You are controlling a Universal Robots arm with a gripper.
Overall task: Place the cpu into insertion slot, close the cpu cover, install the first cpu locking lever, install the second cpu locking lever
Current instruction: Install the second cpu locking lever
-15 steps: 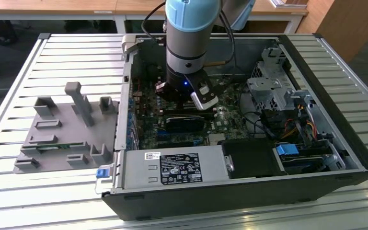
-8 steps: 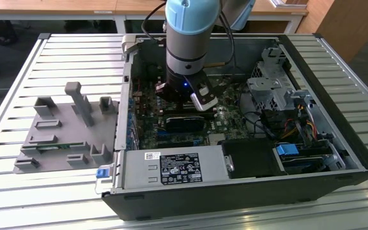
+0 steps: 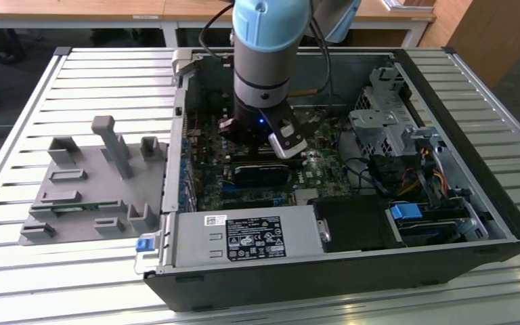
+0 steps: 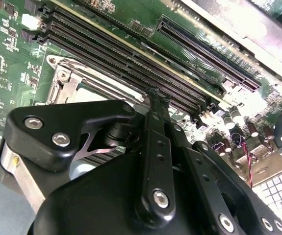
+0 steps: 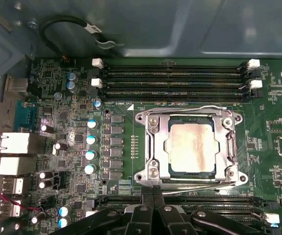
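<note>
The cpu (image 5: 190, 147), pale silver-beige, lies in the insertion slot (image 5: 192, 172) on the green motherboard. The silvery cpu cover (image 5: 155, 147) lies flat over it, with the chip showing through its window. One thin wire locking lever (image 5: 204, 107) runs along the cover's far side and another locking lever (image 5: 199, 185) along the side nearest my fingers. My gripper (image 5: 153, 190) is shut with nothing between its black fingers, and its tips are at the socket's edge by that nearer lever. The second wrist view has the gripper (image 4: 155, 96) just beside the cover (image 4: 69, 83). The gripper (image 3: 258, 143) is low inside the open case.
Rows of black memory slots (image 5: 170, 81) flank the socket. Capacitors (image 5: 90, 139) and rear ports (image 5: 13, 147) stand to one side. A power supply (image 3: 242, 237), a drive cage (image 3: 386, 128) and the case walls hem the board in. A grey fixture (image 3: 97, 183) sits on the slatted table.
</note>
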